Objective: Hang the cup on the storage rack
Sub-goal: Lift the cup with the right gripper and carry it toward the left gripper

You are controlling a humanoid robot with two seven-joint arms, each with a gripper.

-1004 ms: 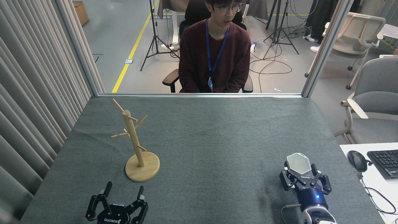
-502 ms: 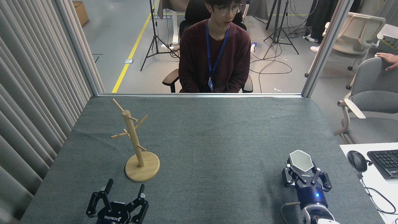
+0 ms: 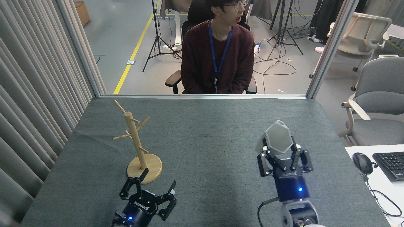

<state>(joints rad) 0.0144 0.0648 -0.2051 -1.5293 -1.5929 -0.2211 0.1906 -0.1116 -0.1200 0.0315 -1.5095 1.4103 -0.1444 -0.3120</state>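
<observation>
The white hexagonal cup (image 3: pixel 276 138) is held up off the table, tilted, with my right gripper (image 3: pixel 282 149) shut on its lower part at the right of the table. The wooden storage rack (image 3: pixel 136 145) stands upright on its round base at the left, its slanted pegs bare. My left gripper (image 3: pixel 157 180) is open with nothing between its fingers, just in front of and to the right of the rack's base, apart from it.
Grey cloth covers the table (image 3: pixel 205 132). A person (image 3: pixel 218 50) sits behind the far edge. Ribbed panels (image 3: pixel 34 94) line the left side. A mouse (image 3: pixel 362 163) and keyboard (image 3: pixel 391 164) lie on a white desk at the right, beside a grey chair (image 3: pixel 378 104).
My right gripper has lifted the cup off the table and carried it up and to the left. My left gripper has moved right and forward, toward the rack's base. The person has turned their head.
</observation>
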